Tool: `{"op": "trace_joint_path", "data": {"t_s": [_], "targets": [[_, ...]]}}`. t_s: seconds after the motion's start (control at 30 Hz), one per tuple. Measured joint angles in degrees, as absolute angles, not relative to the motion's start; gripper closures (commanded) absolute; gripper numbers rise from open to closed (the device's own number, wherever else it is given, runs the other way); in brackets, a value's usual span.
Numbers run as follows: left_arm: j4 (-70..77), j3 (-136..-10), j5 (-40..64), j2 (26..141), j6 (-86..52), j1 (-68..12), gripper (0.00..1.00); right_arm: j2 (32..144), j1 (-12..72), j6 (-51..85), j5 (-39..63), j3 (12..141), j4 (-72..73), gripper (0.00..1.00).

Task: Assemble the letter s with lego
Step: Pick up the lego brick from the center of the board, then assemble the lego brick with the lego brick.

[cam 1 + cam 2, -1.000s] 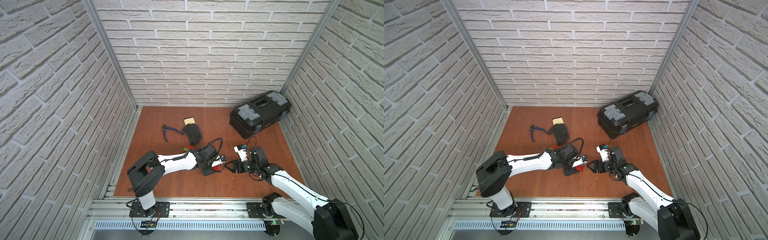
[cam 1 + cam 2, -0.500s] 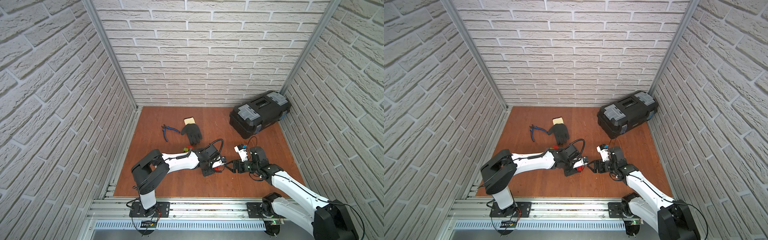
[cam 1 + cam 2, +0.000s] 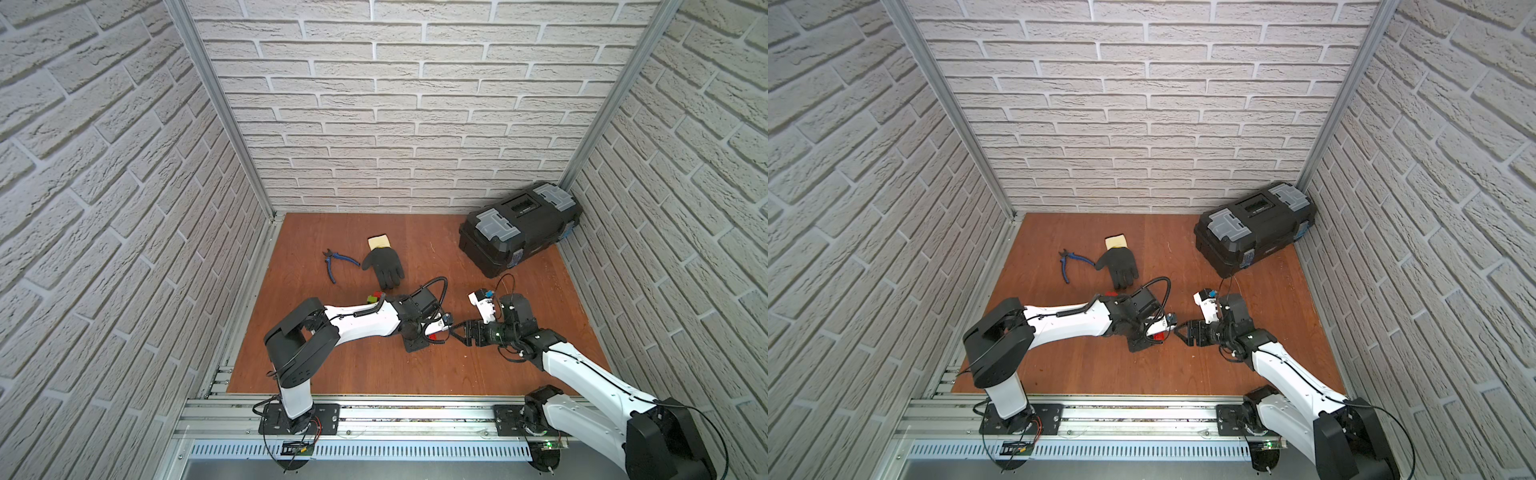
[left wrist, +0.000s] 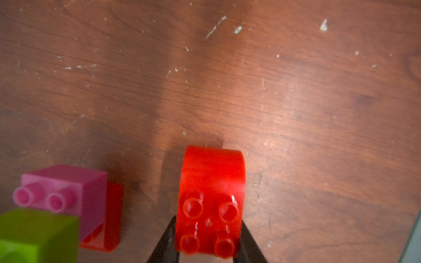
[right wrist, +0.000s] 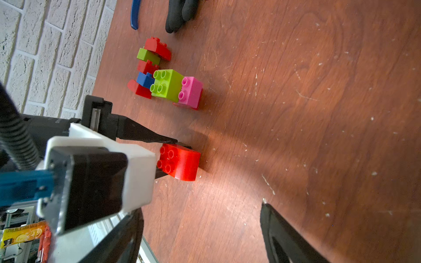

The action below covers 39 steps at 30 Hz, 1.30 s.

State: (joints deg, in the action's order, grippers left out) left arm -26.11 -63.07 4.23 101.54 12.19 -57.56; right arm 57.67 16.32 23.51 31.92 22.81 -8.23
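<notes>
**A:** What is taking up the most room?

**B:** The wooden tabletop (image 3: 332, 365) is carrying everything. A black toolbox (image 3: 519, 226) with grey latches is sitting in its far right corner.

**A:** And the smaller things?

**B:** A black work glove (image 3: 384, 262) is lying flat toward the far left. Blue-handled cutters (image 3: 337, 262) are lying just beside it.

**A:** Where is the lego (image 5: 163, 78) sitting?

**B:** Most of it is crowding together near the glove's fingertips, just beside the left arm (image 3: 361, 322). In the right wrist view a lime green brick (image 5: 168, 87) is touching a pink brick (image 5: 192, 91). A blue brick (image 5: 144, 80) and several red ones are huddling on its other side. One red curved brick (image 4: 211, 177) is lying apart from that cluster, near the middle of the table. It is lying on its side, studs pointing back at the left wrist, and seems to be resting on the wood.

**A:** What are the claws doing?

**B:** The left gripper (image 4: 208, 241) is clamping that curved brick, one black finger pressing on each flank. The right gripper (image 3: 459, 332) is standing wide open and carrying nothing. Its tips are pointing at the left gripper from nearby, without touching the brick.
</notes>
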Motion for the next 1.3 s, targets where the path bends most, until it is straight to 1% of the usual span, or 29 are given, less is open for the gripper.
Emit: {"op": "trace_joint_path", "data": {"t_s": [0.17, 0.4, 0.6, 0.77, 0.87, 1.13, 1.3], "targets": [[-30.0, -65.5, 3.6, 101.3, 12.1, -57.4, 0.74, 59.5, 16.0, 26.1, 33.8, 22.3, -5.1, 0.19], [-36.9, -67.8, 4.1, 95.8, 15.2, -56.6, 0.75, 67.2, 15.6, 33.8, 36.3, 21.0, 7.2, 0.22], [-39.9, -69.5, 4.4, 92.7, 17.9, -52.2, 0.75, 74.7, 15.7, 39.7, 38.3, 21.4, 14.7, 0.24], [-41.6, -71.7, 4.5, 92.5, 20.6, -49.0, 0.75, 79.7, 16.8, 43.1, 38.7, 23.4, 17.6, 0.24], [-42.5, -73.3, 5.5, 92.5, 22.8, -47.2, 0.78, 82.0, 17.9, 44.8, 38.7, 24.6, 19.8, 0.25], [-43.4, -75.0, 6.7, 94.2, 27.5, -45.7, 0.78, 90.8, 20.4, 49.5, 39.8, 27.6, 27.6, 0.28], [-43.2, -76.0, 8.1, 96.2, 28.5, -44.6, 0.78, 94.3, 21.6, 51.4, 40.6, 29.5, 30.8, 0.28]]}}
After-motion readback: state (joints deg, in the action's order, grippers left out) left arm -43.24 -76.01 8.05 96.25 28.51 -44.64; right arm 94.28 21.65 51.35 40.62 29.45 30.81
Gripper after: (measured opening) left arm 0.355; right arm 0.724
